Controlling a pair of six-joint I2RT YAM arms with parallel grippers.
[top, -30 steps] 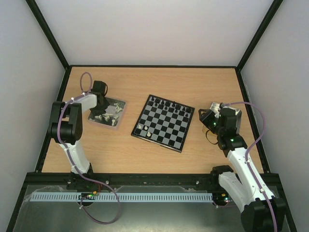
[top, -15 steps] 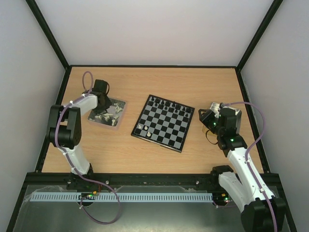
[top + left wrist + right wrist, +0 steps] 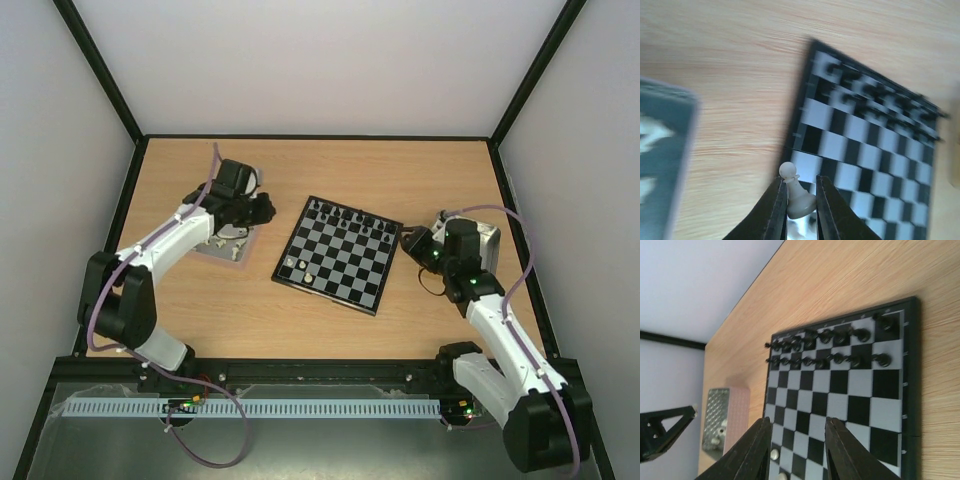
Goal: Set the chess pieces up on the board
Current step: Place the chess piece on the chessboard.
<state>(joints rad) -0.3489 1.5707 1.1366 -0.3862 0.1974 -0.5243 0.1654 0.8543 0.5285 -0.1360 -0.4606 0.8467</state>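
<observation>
No legible text, labels, brands or numbers noted. Faint marks [image 3: 905,385] along the board [image 3: 850,385] border were too small to read.

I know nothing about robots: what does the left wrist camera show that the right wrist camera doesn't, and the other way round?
Only the left wrist view shows the left end effector up close, closed on a small cream-white chess pawn. Only the right wrist view shows the right end effector, open and holding nothing. Both show the black-and-pale checkered chessboard on the wooden table, with small black chess pieces along one side. The left view is blurred; the right view shows them clearly in two rows.
</observation>
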